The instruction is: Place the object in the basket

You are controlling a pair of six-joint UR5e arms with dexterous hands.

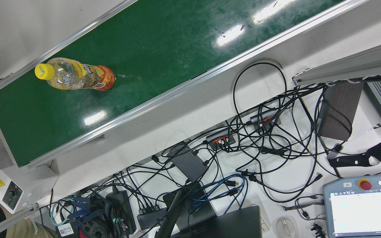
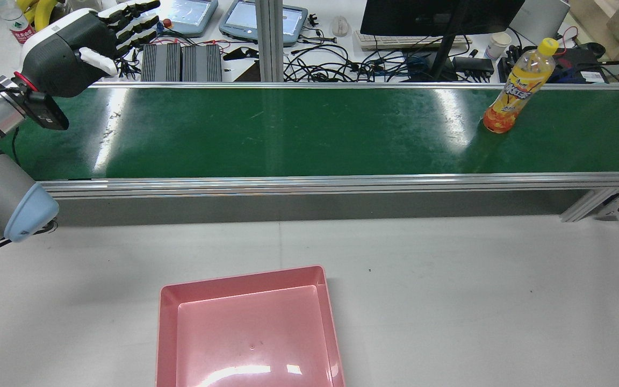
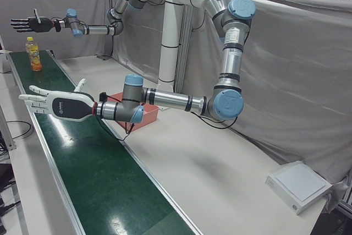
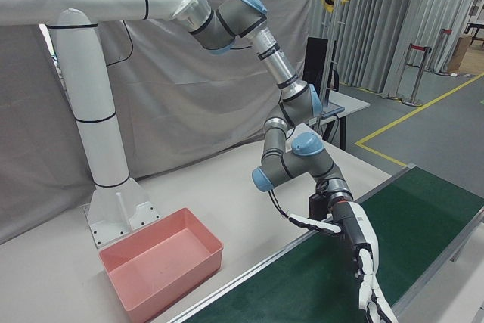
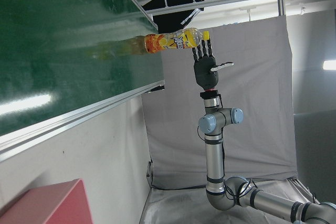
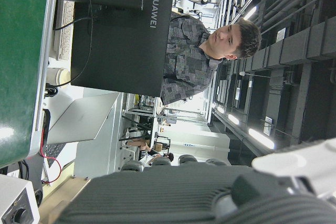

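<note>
Green conveyor belt [image 2: 288, 131] runs along the far side of the white bench [image 2: 449, 279], and everything below is placed relative to the bottle [image 2: 519, 86].

- Right hand [image 3: 27, 24]: fingers [image 5: 202, 52] straight and spread, holding nothing. It sits past the bottle at that end of the belt, at about cap height or a bit higher, fingertips pointing across the belt toward the cable side. It's close, not touching. The left hand view lines the fingertips up with the cap, but that could be foreshortening, so I can't call the real gap.
- Left hand [image 2: 73, 48]: fingers [image 2: 132, 19] also flat and splayed, empty. It's well apart from the bottle, over the opposite end of the belt.
- Bottle: upright on the belt, long axis vertical, yellow cap up, orange label below. It stands clear of both side rails, nearer the rail on the cable side.
- Basket [image 2: 168, 333]: pink, empty, on the bench. It's well away from the bottle, toward the left-hand end and on the robot's side of the belt.

My read: the right hand is the obvious picker. It needs to drop below the cap and wrap the body from the side. A tall, narrow bottle tips easily if the fingertips nudge it first.
</note>
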